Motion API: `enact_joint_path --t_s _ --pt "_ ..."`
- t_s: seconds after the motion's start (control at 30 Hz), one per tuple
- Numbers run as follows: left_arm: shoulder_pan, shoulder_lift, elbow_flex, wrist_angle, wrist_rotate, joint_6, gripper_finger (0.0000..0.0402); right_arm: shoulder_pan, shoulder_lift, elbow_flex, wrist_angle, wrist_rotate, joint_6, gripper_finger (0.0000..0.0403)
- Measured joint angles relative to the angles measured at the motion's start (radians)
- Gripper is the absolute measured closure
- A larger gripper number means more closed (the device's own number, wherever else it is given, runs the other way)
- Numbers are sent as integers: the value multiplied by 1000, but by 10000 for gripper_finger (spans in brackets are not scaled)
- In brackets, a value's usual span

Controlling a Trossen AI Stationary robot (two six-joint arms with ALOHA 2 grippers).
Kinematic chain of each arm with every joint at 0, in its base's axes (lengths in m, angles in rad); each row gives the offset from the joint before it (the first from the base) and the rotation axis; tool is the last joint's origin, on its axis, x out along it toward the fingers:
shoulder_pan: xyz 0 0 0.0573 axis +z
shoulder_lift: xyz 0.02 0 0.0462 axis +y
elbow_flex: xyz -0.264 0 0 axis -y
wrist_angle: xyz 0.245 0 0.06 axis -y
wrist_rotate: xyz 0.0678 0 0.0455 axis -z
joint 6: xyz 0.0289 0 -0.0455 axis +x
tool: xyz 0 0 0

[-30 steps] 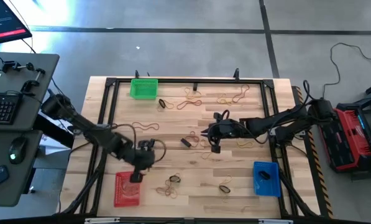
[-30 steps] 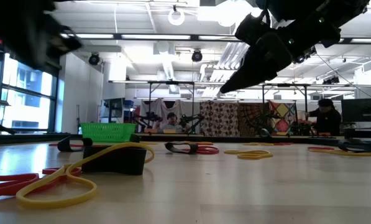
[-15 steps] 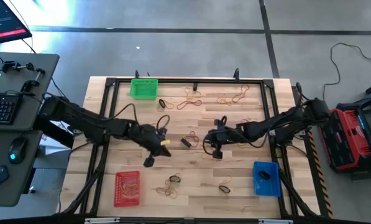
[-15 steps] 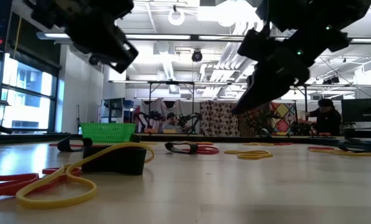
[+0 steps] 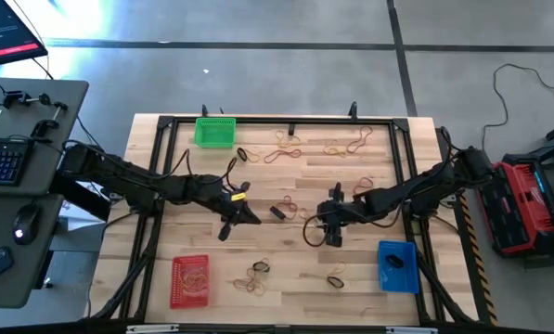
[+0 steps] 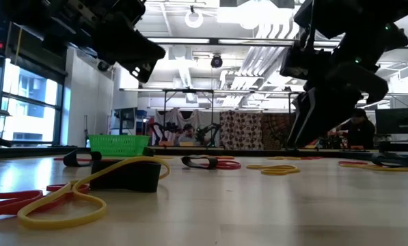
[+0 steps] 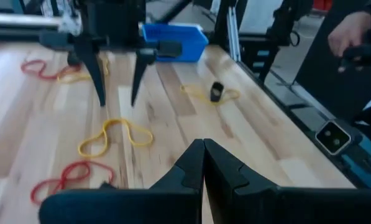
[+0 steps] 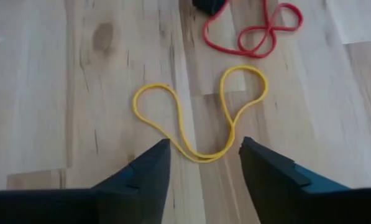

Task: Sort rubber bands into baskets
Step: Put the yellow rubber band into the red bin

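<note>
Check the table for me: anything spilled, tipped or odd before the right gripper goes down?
Nothing stands out. The green basket, red basket and blue basket sit upright. Loose bands lie scattered, as expected. The right gripper is open over a yellow band; the left gripper is shut and empty.

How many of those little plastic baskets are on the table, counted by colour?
green basket: 1
red basket: 1
blue basket: 1
Total: 3 baskets
</note>
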Motion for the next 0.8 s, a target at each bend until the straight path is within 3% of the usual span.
enact_joint_path --t_s 0.2,0.53,0.67,0.8 --pt "0 0 -27 33 -57 1 401 -24 67 0 42 -4 -26 189" --pt "-7 1 -32 39 -90 -6 401 -38 178 3 137 -33 -49 187" --pt "-17 1 -32 45 -122 -7 401 -44 179 3 143 -33 -54 205" --pt "-31 1 -32 45 -135 -9 401 -63 180 3 150 -71 -85 250"
